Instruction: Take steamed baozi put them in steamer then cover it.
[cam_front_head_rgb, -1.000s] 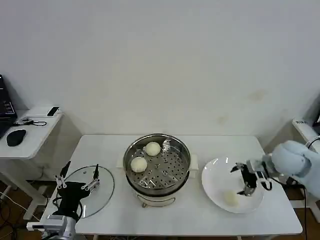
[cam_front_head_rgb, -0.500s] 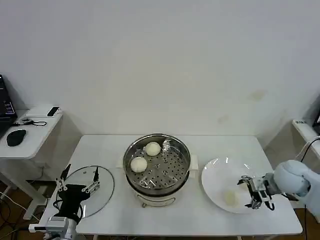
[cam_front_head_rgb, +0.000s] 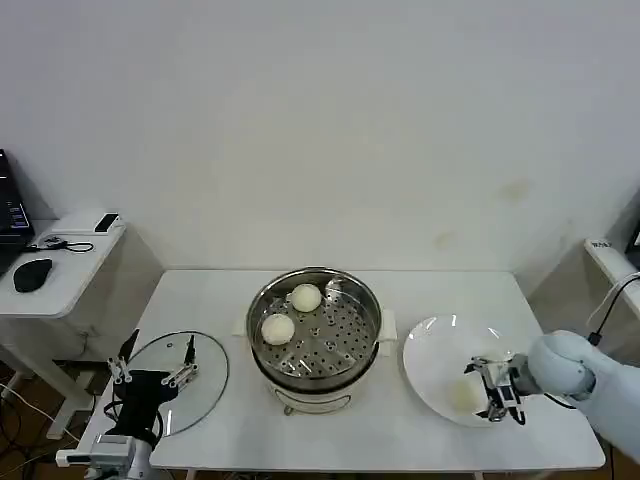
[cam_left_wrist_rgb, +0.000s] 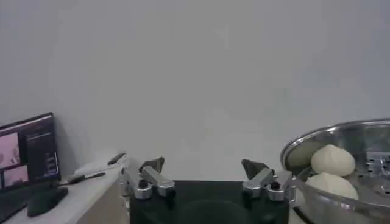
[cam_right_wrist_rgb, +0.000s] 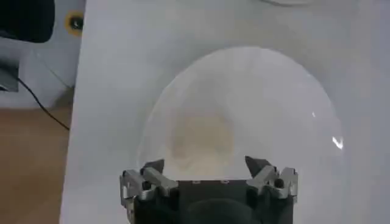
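Right arm comes in from the right edge of the head view, its rounded pale-blue wrist housing (cam_front_head_rgb: 560, 366) bent inward and low. At the end sits the right gripper (cam_front_head_rgb: 488, 391), black body with silver finger mounts, pointing almost straight down. In the right wrist view its fingers (cam_right_wrist_rgb: 152, 167) are spread wide apart with nothing between them. Left arm's parked at the lower left corner, the black left gripper (cam_front_head_rgb: 152, 361) aimed forward, fingers (cam_left_wrist_rgb: 152, 165) splayed open too and gripping nothing.
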